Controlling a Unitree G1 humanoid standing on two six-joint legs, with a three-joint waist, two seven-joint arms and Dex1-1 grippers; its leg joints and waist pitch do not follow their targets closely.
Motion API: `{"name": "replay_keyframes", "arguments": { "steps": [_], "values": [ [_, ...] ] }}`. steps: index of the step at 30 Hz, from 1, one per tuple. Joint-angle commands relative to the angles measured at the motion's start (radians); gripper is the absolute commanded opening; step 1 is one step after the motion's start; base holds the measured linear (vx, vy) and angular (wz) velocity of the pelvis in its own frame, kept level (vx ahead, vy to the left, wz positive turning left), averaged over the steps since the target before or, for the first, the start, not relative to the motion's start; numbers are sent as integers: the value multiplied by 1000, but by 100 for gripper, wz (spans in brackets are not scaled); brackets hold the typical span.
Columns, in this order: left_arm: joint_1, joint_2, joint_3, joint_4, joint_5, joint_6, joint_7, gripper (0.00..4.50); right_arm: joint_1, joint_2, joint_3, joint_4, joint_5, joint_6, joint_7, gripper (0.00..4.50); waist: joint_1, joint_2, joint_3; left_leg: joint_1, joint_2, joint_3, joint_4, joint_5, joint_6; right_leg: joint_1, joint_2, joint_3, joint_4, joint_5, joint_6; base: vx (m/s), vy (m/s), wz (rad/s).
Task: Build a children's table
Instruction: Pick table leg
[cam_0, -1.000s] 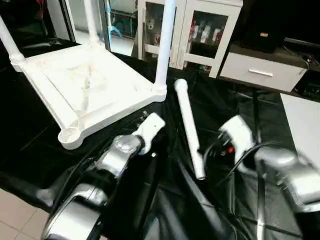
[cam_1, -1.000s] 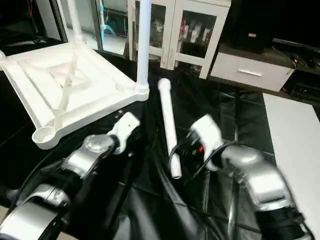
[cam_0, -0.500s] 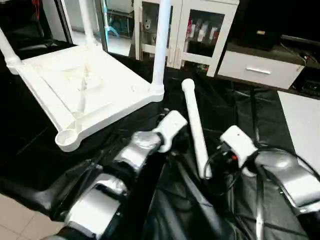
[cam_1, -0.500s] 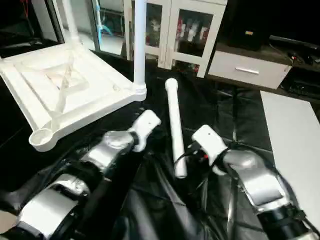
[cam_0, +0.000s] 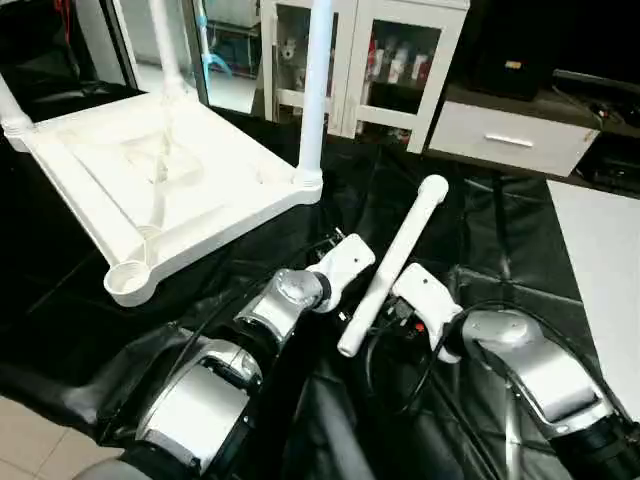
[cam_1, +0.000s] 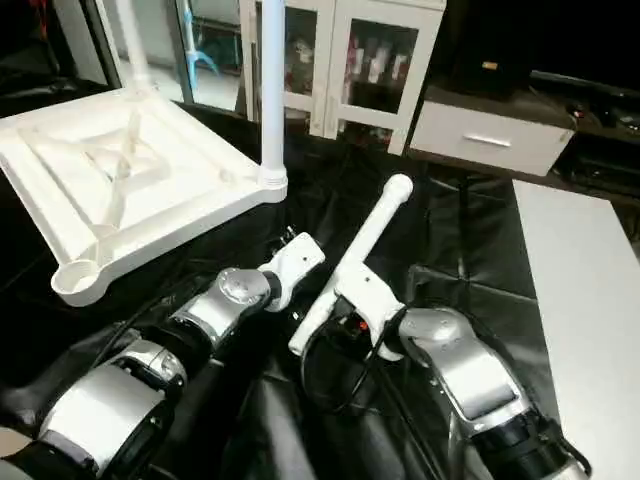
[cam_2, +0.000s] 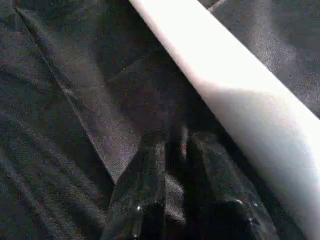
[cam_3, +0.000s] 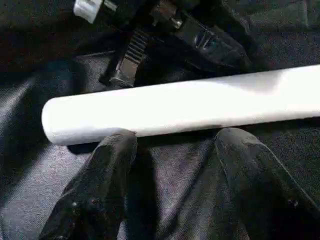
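while the white table top lies upside down on the black sheet at the far left, its ribbed underside facing up, three legs stand in its corner sockets, the nearest to the loose leg rising at the right corner. the near corner socket is empty. the fourth leg lies loose on the sheet, slanting from its knobbed end at the far right down to its plain end near the middle, between the two grippers.

the left gripper sits just beside the loose leg, its two black fingers drawn narrow with only a slim gap, and the leg passes outside them, not between them. the right gripper has its fingers spread wide apart, resting on the sheet on the near side of the leg, close to its plain end; the tips reach the tube's edge but do not close around it. behind the sheet stand a white cabinet with glass doors and a white drawer unit.
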Motion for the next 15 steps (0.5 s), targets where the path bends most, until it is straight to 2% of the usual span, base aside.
{"name": "replay_keyframes", "arguments": {
  "steps": [1, 3, 4, 6, 8, 9, 10, 11, 12, 15],
  "values": [
    [-8, 18, -25, 17, 31, -36, -28, 92, -23, 32, 33, -24, 11, 0, 6, 292, 4, -15, -58, -1, 19, -4, -66, -193, 33, 51, -79, 48, -90, -221, -157, 0, 0, 0],
    [-9, 22, -25, 15, 31, -50, -46, 92, -26, 40, 39, -30, 13, 2, 3, 292, 5, -10, -57, -1, 20, -5, -68, -192, 29, 48, -81, 49, -91, -235, -150, 0, 0, 0],
    [-12, 27, -19, -2, 18, -94, -94, 92, -32, 64, 49, -48, 25, 11, 2, 292, 7, -11, -58, 3, 22, -4, -67, -190, 28, 46, -82, 51, -90, -221, -153, 0, 0, 0],
    [-18, 31, -9, -18, 0, -117, -144, 92, -41, 97, 55, -53, 32, 18, -6, 292, 8, -13, -58, 2, 25, -5, -69, -169, 25, 46, -81, 51, -79, -149, -177, 0, 0, 0],
    [-18, 32, -4, -30, -11, -135, -203, 92, -52, 126, 63, -42, 25, 15, -15, 292, 8, -8, -60, 4, 27, -5, -71, -167, 20, 44, -84, 51, -77, -126, -192, 0, 0, 0],
    [-17, 31, -2, -34, -16, -140, -234, 92, -57, 137, 68, -33, 18, 11, -19, 292, 7, -8, -59, 5, 27, -4, -70, -165, 15, 44, -84, 52, -74, -107, -201, 0, 0, 0],
    [-17, 31, -2, -35, -17, -139, -247, 92, -59, 143, 73, -28, 13, 8, -22, 292, 7, -13, -59, 4, 26, -4, -71, -166, 15, 45, -85, 52, -74, -101, -205, 0, 0, 0],
    [-16, 32, -9, -35, -11, -143, -258, 92, -62, 150, 79, -19, 7, 3, -26, 292, 10, -10, -61, 6, 28, -4, -70, -161, 13, 45, -86, 52, -71, -87, -210, 0, 0, 0],
    [-12, 32, -15, -39, -8, -151, -275, 92, -66, 161, 83, -9, 1, -1, -33, 292, 11, -9, -59, 3, 28, -4, -71, -154, 10, 46, -84, 52, -67, -61, -214, 0, 0, 0],
    [-4, 30, -13, -47, -16, -161, -300, 92, -71, 175, 78, -4, 2, 3, -42, 292, 11, -12, -58, 5, 28, -3, -72, -161, 9, 49, -87, 53, -68, -59, -210, 0, 0, 0]
  ]
}}
